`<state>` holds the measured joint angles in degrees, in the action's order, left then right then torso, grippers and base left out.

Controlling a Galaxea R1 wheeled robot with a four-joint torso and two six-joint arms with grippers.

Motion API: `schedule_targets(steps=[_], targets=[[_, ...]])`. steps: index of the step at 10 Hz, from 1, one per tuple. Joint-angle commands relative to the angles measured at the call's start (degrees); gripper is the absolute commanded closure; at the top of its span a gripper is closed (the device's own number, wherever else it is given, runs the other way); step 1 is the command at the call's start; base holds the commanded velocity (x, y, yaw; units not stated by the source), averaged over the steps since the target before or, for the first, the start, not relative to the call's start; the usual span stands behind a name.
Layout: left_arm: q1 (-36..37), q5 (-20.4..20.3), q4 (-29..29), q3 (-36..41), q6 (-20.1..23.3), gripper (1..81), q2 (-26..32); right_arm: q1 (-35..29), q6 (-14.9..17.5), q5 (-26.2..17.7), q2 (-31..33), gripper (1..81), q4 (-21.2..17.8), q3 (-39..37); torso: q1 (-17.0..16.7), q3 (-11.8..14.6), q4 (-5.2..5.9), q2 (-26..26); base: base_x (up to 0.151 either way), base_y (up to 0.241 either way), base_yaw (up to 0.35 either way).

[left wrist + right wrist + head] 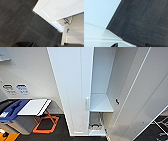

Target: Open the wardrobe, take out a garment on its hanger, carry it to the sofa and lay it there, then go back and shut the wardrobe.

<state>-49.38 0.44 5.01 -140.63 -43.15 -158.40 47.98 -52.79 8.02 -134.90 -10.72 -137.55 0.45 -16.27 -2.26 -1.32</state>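
Here we are square in front of the wardrobe (75, 92), and it stands half open: the left door is shut with its small white handle (87, 103) at the inner edge, while the right door (140, 97) is swung wide toward the robot, baring a plain white inside with a shelf (101, 103) and a lower compartment holding something patterned that I can't make out. No garment or hanger can be made out in what the opening bares. Judging by that, the step in hand looks like closing up, or else opening the other door — hard to call. Either way, doing it well means coming at the open door's outer face squarely and pushing steadily so it swings on its hinge rather than scraping, with the base kept off the door's arc. The left wrist view looks down on dark carpet (18, 25) with the wardrobe's foot and a white door panel (58, 8) just beside it; the right wrist view has a white panel (97, 15) close alongside, carpet beyond. Both grippers are spread open.
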Motion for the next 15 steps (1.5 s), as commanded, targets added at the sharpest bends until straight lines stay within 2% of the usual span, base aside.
schedule_targets(steps=[1, 3, 5, 6, 7, 8, 9, 10, 12, 13, 15], targets=[[5.0, 1.1, 1.5, 0.4, 0.5, 1.0, 0.7, -9.8, -4.0, -1.7, 4.4, 1.0, 0.0, -4.3, 0.0, 0.0, 0.0, 0.0, 0.0, 0.0, 0.0], [1.9, 1.1, 2.4, 1.8, 0.6, 1.0, -0.1, -13.5, -9.2, -1.6, 4.4, 1.0, -0.3, -5.2, 0.0, 0.0, 0.0, 0.0, 0.0, 0.0, 0.0], [-7.2, 0.6, 7.7, 7.6, 1.3, 1.0, -2.1, -17.1, -14.2, -1.2, 2.5, 1.0, -0.3, -5.1, 0.0, 0.0, 0.0, 0.0, 0.0, 0.0, 0.0], [-12.2, -2.5, 12.0, 8.4, 1.3, 1.0, -3.1, -18.0, -17.4, -1.0, 1.2, 1.0, -0.3, -3.7, 0.0, 0.0, 0.0, 0.0, 0.0, 0.0, 0.0], [-16.3, -5.5, 15.3, 9.3, 1.2, 1.0, -2.8, -18.4, -20.1, -0.2, 0.5, 1.0, -0.3, 1.4, 0.0, 0.0, 0.0, 0.0, 0.0, 0.0, 0.0], [-18.9, -6.8, 17.1, 10.5, 1.3, 1.0, -2.0, -17.8, -21.7, 3.0, 0.0, 1.0, -0.3, 9.3, 0.0, 0.0, 0.0, 0.0, 0.0, 0.0, 0.0], [-20.4, -6.9, 18.1, 11.8, 1.3, 1.0, -1.1, -16.7, -21.7, 4.8, -0.2, 1.0, 0.3, 15.5, 0.0, 0.0, 0.0, 0.0, 0.0, 0.0, 0.0], [-21.6, -8.9, 18.5, 13.4, 1.3, 1.0, 0.2, -15.3, -21.7, 6.9, 0.0, 1.0, 3.1, 25.3, 0.0, 0.0, 0.0, 0.0, 0.0, 0.0, 0.0], [-22.3, -10.3, 18.7, 13.9, 1.3, 1.0, 0.6, -12.0, -21.7, 10.2, -0.9, 1.0, 10.0, 35.6, 0.0, 0.0, 0.0, 0.0, 0.0, 0.0, 0.0], [-22.4, -10.4, 18.8, 13.8, 1.3, 1.0, 0.4, -10.5, -21.7, 11.9, -2.1, 1.0, 14.2, 37.2, 0.0, 0.0, 0.0, 0.0, 0.0, 0.0, 0.0], [-23.0, -10.4, 20.0, 13.5, 1.4, 1.0, -0.2, -7.6, -21.7, 12.3, -6.1, 1.0, 19.5, 37.4, 0.0, 0.0, 0.0, 0.0, 0.0, 0.0, 0.0]])
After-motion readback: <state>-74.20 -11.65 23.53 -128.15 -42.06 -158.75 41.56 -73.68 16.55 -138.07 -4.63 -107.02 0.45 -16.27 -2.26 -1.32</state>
